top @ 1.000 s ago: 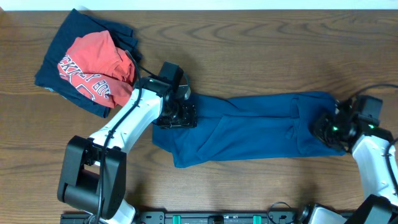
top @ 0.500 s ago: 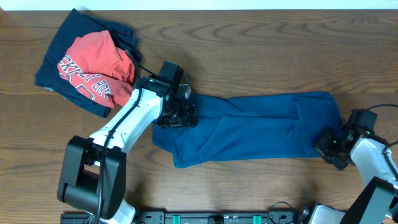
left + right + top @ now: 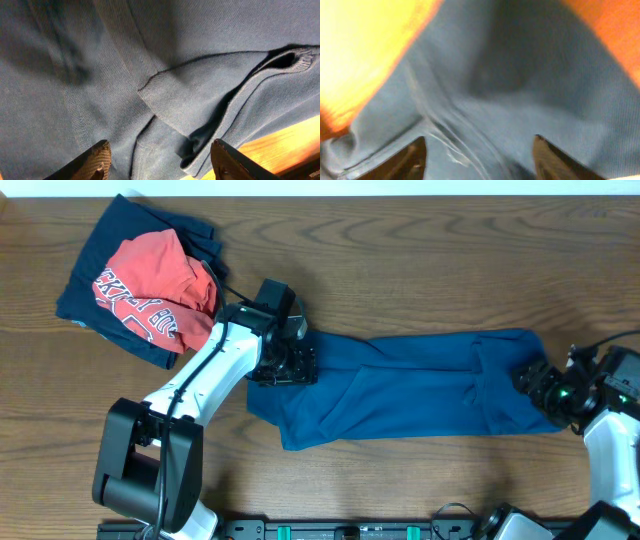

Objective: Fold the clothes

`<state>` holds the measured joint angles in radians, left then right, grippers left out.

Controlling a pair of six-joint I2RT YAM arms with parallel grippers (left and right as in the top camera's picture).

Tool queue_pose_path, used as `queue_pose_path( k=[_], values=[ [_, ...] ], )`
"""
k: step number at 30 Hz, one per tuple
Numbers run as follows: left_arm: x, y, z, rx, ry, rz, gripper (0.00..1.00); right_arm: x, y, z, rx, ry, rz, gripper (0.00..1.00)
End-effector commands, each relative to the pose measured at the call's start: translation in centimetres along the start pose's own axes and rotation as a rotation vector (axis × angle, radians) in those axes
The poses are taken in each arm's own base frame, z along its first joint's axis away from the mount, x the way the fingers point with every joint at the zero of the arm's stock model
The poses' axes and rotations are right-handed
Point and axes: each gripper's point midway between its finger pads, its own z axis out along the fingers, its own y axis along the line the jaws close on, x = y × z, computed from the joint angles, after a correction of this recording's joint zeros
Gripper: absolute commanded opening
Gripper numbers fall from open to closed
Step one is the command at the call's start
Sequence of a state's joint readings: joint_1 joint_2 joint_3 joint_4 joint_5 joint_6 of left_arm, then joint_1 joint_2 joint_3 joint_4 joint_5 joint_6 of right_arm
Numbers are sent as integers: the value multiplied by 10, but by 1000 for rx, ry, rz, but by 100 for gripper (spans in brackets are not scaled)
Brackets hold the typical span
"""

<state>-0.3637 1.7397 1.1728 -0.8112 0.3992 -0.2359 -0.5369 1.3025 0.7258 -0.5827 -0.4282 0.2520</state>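
Dark wooden table (image 3: pixel 420 240) fills the view; across its middle toward the right edge lies the blue T-shirt (image 3: pixel 410 385), narrowed to a long rumpled band, its cross folds seemingly still to do. Its far left corner holds the red tee (image 3: pixel 150 285) and navy garment (image 3: pixel 95 265), heaped unfolded. Both the left gripper (image 3: pixel 285 368) and the right gripper (image 3: pixel 545 385) hover spread-jawed above the shirt's ends, clasping nothing.

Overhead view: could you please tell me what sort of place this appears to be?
Likely a robotics lab bench for folding practice: a left arm and right arm mounted at a wood-grain table, a blue T-shirt lying between them, a red tee heaped aside.
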Motion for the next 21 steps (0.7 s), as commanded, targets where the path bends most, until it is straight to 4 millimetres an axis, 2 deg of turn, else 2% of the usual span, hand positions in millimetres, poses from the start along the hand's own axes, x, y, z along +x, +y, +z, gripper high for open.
queue_pose_path(
  k=[1, 4, 7, 10, 15, 21],
  values=[
    [-2, -7, -15, 20, -24, 17, 70, -18, 3, -9, -30, -67, -24, 74],
    [-5, -11, -36, 27, -56, 34, 71, -42, -10, -12, 3, -157, -21, 82],
    [-11, -16, -57, 42, -120, 51, 73, -63, -21, -14, 7, -227, -14, 80],
    [-12, -19, -81, 57, -192, 72, 76, -74, -37, -10, 17, -254, 13, 76],
    [-6, -18, -115, 67, -281, 86, 78, -73, -55, 2, -15, -218, -15, 76],
    [1, -22, -137, 79, -342, 100, 78, -44, -85, 27, 39, -76, 6, 79]
  ],
)
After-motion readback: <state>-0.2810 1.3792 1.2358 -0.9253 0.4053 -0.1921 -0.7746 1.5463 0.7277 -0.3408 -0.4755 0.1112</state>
